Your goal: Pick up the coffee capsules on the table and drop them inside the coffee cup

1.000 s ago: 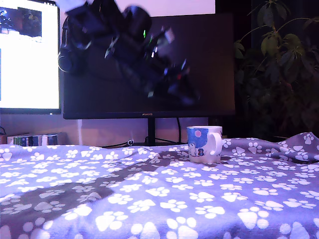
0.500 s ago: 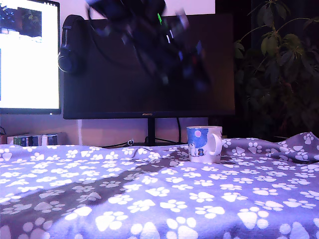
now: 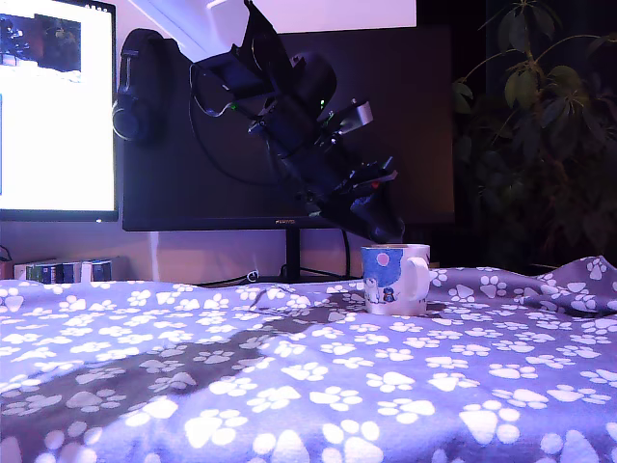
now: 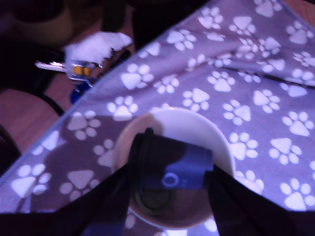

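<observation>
The coffee cup (image 3: 393, 280), a white mug with a blue picture panel, stands on the paw-print table (image 3: 289, 386) at the exterior view's right of centre. My gripper (image 3: 384, 226) hangs just above the mug's rim. In the wrist view the gripper (image 4: 170, 173) is shut on a dark blue coffee capsule (image 4: 184, 167), held sideways right over the open mouth of the cup (image 4: 197, 123). A dark round shape (image 4: 152, 200) shows low inside the mug; I cannot tell what it is. No other capsule shows on the cloth.
A large dark monitor (image 3: 212, 145) with headphones (image 3: 135, 96) hung on it stands behind the table, a lit screen (image 3: 53, 116) at the exterior view's left, a plant (image 3: 540, 125) at its right. Keys with a white fluffy tag (image 4: 83, 61) lie beyond the cloth's edge.
The arm has swung down and toward the exterior view's right, from a blurred pose high before the monitor to a still one directly over the mug.
</observation>
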`<state>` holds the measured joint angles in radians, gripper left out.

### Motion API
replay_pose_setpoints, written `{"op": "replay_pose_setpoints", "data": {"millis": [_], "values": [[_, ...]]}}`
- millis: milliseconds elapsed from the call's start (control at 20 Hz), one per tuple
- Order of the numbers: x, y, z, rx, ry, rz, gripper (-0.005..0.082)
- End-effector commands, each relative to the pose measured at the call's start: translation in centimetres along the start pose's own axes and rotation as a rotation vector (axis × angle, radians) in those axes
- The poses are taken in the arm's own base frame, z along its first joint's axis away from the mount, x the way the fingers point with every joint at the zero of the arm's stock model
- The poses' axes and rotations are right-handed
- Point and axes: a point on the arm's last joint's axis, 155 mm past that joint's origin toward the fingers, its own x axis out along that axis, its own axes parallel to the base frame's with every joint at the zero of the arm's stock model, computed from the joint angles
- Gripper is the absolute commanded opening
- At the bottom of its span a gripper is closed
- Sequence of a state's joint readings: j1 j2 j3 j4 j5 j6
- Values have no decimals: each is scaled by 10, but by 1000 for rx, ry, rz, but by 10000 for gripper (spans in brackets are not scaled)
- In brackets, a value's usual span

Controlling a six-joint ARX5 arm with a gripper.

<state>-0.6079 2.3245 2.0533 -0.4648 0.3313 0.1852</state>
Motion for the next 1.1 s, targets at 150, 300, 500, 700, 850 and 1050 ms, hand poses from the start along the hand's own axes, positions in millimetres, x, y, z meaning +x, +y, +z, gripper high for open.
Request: {"op": "replay_pose_setpoints", "data": {"millis": [150, 300, 500, 700, 850, 1050], "values": [[1, -3, 0, -1, 6, -4, 181], [1, -2, -1, -4, 8, -3, 182], [1, -1, 2, 1, -3, -1, 211], [1, -1, 1, 0, 0, -2, 632], [1, -2, -3, -6, 17, -5, 662], [0, -2, -6, -14, 29, -7, 662]]}}
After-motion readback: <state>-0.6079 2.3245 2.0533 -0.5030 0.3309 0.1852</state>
